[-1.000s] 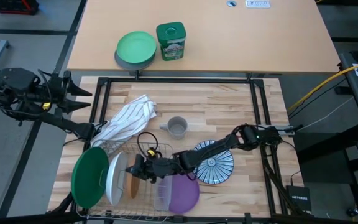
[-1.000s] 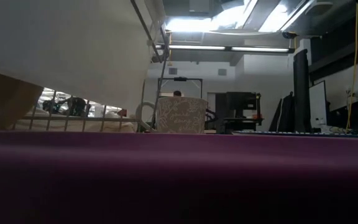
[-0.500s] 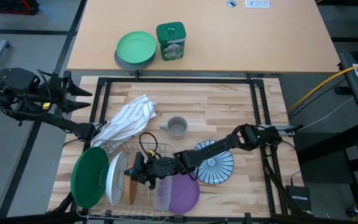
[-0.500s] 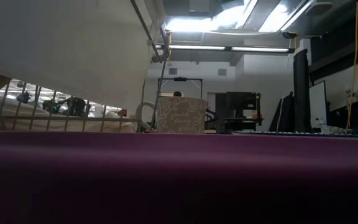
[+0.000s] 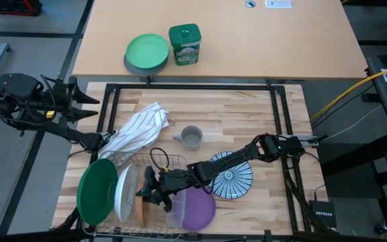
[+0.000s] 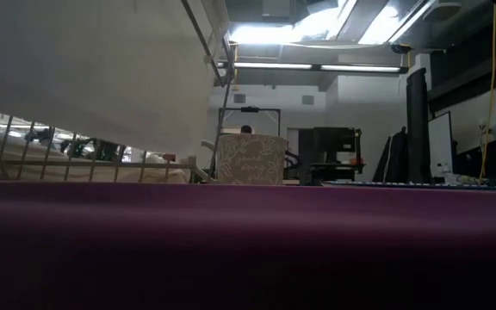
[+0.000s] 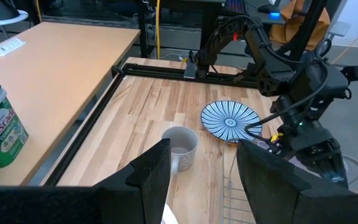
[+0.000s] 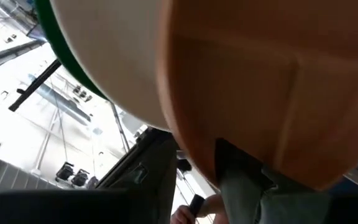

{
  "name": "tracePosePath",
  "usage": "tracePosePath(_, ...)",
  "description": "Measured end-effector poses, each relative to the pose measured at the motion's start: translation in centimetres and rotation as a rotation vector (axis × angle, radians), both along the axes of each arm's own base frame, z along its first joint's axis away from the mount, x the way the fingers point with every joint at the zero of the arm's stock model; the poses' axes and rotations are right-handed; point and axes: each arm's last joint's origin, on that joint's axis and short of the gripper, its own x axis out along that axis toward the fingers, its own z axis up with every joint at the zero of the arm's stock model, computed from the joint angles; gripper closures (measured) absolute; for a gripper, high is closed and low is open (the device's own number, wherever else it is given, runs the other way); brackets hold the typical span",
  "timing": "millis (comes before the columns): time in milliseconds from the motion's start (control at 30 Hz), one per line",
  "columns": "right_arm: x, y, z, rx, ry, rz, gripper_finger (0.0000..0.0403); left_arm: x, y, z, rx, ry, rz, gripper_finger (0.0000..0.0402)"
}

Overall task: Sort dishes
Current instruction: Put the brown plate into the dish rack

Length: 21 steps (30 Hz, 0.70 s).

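My right gripper [image 5: 148, 195] reaches over the wire dish rack [image 5: 170, 159] at the table's near left and is shut on the brown plate [image 5: 142, 210]. That plate stands on edge beside the white plate [image 5: 124, 191] and the large dark green plate [image 5: 96, 191]. The purple plate [image 5: 199, 210] lies flat at the near edge, and the blue-and-white striped plate [image 5: 232, 177] lies flat under the right arm. No orange patterned plate shows. My left gripper [image 5: 86, 107] waits open beyond the table's left edge. My right gripper pinches the brown plate by its rim [image 8: 253, 155], with one dark finger [image 8: 241, 174] lying on the plate's face. The fingers come from the table's right side, slanting down. The plate stands upright on edge in the rack next to the white plate [image 8: 117, 56].
A small grey mug [image 5: 191, 138] stands mid-table, with a striped cloth [image 5: 138, 129] to its left against the rack. A clear container [image 5: 175, 210] sits beside the purple plate. On the far desk are a light green plate on a grey bowl [image 5: 146, 52] and a green tub [image 5: 185, 44].
My right gripper has moved toward the table's near edge, carrying the brown plate with it along the rack. The plate has left the low view's left side, where the rack's wires now show.
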Motion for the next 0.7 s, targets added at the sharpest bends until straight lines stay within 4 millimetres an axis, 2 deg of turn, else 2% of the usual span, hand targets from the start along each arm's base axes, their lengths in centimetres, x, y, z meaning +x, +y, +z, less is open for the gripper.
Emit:
tracePosePath(300, -0.2, -0.1, -0.8, -0.024, 0.088, -0.024, 0.0292, 0.0, 0.0, 0.0, 0.000, 0.000, 0.000, 0.0229)
tracePosePath(500, -0.1, -0.9, 0.8, -0.073, 0.192, -0.038, 0.0292, 0.0, 0.0, 0.0, 0.001, 0.001, 0.000, 0.0229)
tracePosePath(700, 0.1, -1.9, 2.1, -0.084, 0.212, -0.051, 0.0292, 0.0, 0.0, -0.1, 0.009, 0.008, -0.003, 0.0229)
